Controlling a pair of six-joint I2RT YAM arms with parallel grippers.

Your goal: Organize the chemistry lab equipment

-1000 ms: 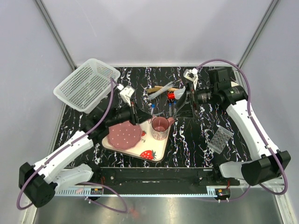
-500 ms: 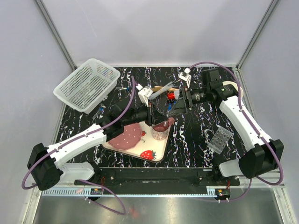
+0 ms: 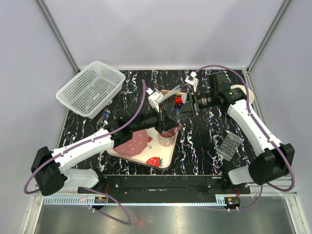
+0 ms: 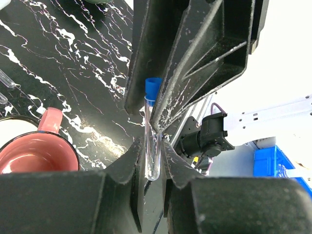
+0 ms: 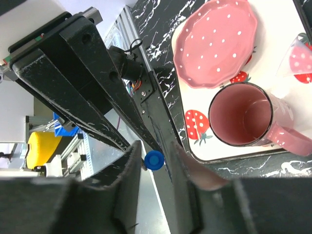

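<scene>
Left tool (image 4: 152,151), over the bench (image 4: 87,73) near the tray's (image 5: 273,63) cup (image 5: 229,97), pinches a clear tube (image 4: 151,126) by its lower end. Right tool (image 5: 154,148) flanks the tube's blue cap (image 5: 154,159); I cannot tell whether it grips.

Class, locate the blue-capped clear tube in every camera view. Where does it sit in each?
Left wrist: blue-capped tube upright at centre, gripped by the left gripper.
Right wrist: lower centre, only its blue cap, seen end-on.
Top external: cannot be made out.
Shared landmark: pink cup, lower left there; right in right wrist; centre in top external.
</scene>
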